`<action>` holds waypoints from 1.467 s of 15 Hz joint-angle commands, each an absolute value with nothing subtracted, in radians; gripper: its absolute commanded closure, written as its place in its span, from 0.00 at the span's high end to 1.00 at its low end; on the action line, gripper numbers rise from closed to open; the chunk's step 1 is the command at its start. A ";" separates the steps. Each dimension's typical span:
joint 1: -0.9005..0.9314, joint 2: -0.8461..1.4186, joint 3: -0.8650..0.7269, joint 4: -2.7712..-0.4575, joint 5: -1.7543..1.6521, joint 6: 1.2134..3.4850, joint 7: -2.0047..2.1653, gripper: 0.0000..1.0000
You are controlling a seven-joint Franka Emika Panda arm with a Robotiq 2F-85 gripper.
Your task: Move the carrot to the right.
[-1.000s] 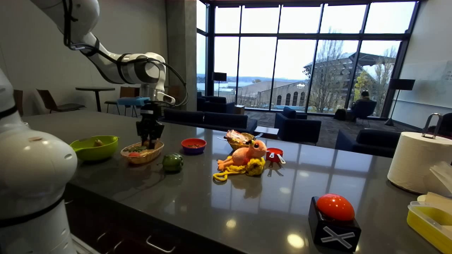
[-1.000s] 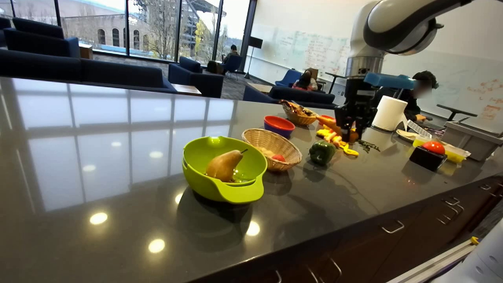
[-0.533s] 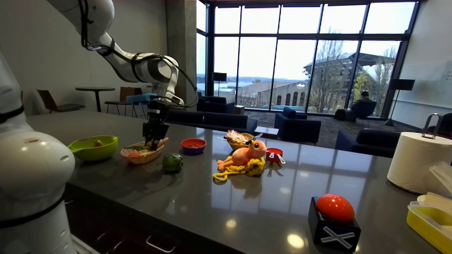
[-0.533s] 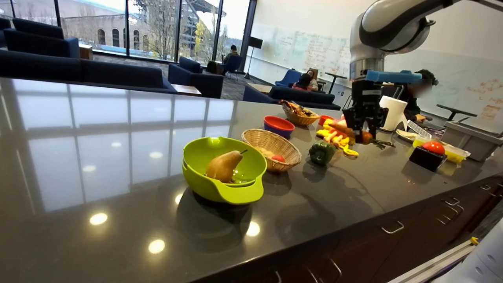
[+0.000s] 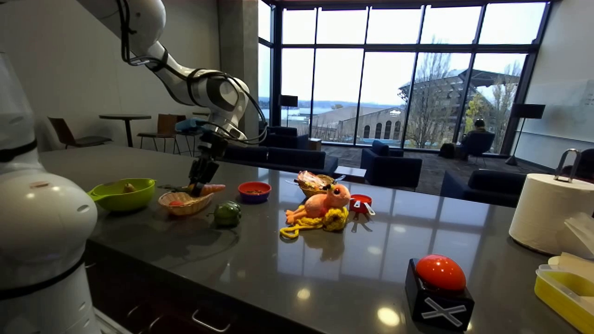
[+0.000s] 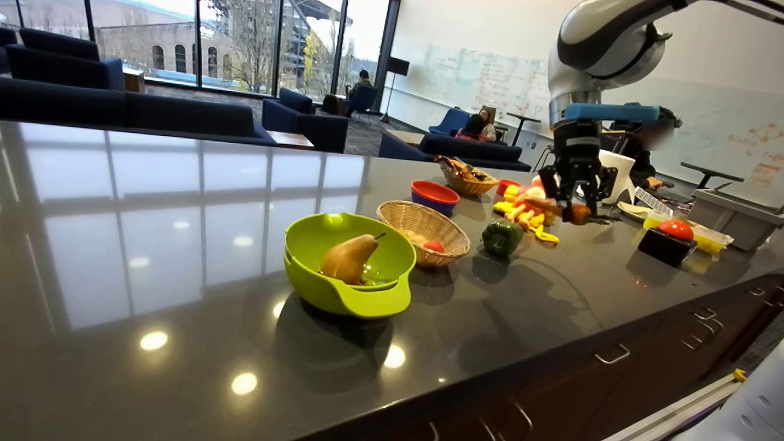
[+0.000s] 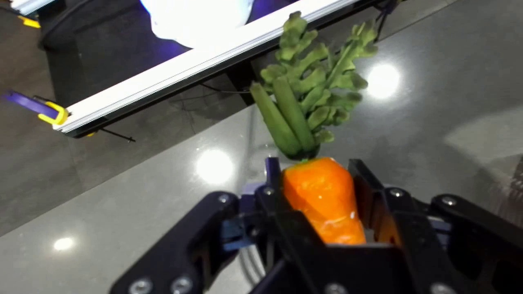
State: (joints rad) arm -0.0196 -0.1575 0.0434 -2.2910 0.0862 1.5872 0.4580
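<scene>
The carrot (image 7: 322, 196) is orange with green leaves (image 7: 310, 85) and sits between the two black fingers of my gripper (image 7: 316, 175) in the wrist view. Its leafy end points away from the fingers and its lower part is hidden by the gripper. In an exterior view the carrot (image 5: 213, 188) lies sideways in my gripper (image 5: 196, 189), lined up with the far side of the wicker basket. In an exterior view the carrot (image 6: 582, 214) shows in my gripper (image 6: 579, 212) beyond the green pepper, above the counter (image 6: 527, 318).
The wicker basket (image 6: 422, 214) holds a red piece. A green pepper (image 5: 227, 214), a red-purple bowl (image 5: 254, 192) and a plush toy (image 5: 320, 206) stand nearby. A green bowl (image 6: 343, 294) with a pear (image 6: 349, 260) and a red button on a black box (image 5: 441, 297) are on the counter.
My gripper has moved right with the carrot in it in an exterior view. The gripper has tilted, and the carrot now shows more fully beside the fingers.
</scene>
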 commanded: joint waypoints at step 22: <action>-0.081 -0.283 0.028 -2.558 0.278 2.315 1.393 0.19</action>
